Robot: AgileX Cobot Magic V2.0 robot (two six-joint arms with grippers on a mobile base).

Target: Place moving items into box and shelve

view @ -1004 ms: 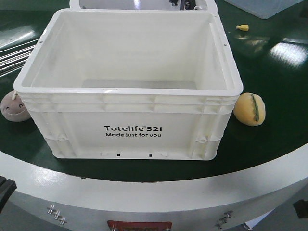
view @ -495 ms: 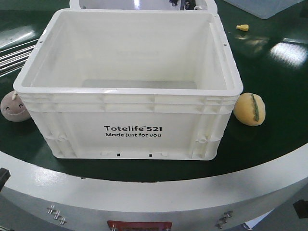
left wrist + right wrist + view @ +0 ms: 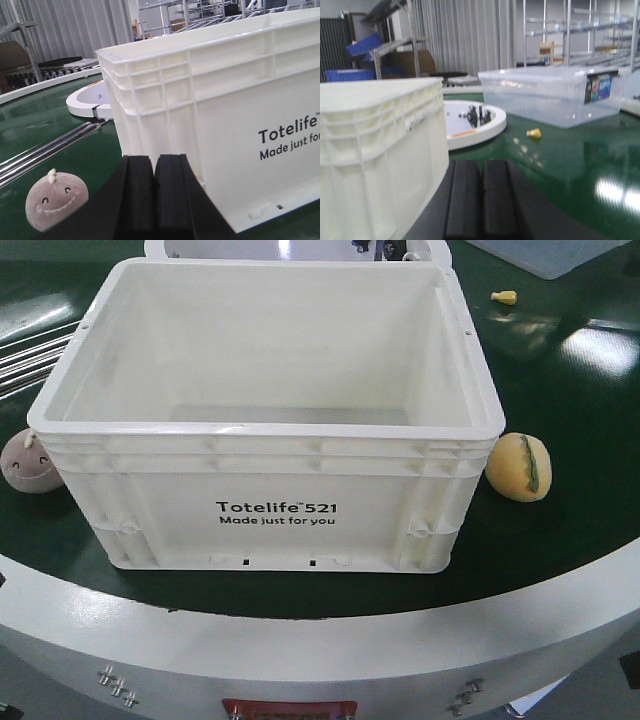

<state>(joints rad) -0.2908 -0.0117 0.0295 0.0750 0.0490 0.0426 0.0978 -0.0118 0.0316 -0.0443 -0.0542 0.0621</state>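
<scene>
Toys unmoved, so you have loaded nothing: greyish-pink round plush (image 3: pixel 28 462) at 9 o'clock, yellow oval plush (image 3: pixel 519 467) at 3 o'clock of the large white plastic crate (image 3: pixel 150 510); left gripper (image 3: pixel 154 165) and right gripper (image 3: pixel 481 170) pinched together, empty.

White box (image 3: pixel 150 505) centre frame, open top, black print "Totelife 521 Made just for you" on near wall. Greyish-pink plush toy (image 3: pixel 28 462) at left edge, just beside box's lower left corner. Yellow plush toy (image 3: pixel 519 466), green stripe, just beside lower right corner. Dark green tabletop (image 3: pixel 570 400); small yellow piece (image 3: pixel 506 297) upper right, well apart.
</scene>
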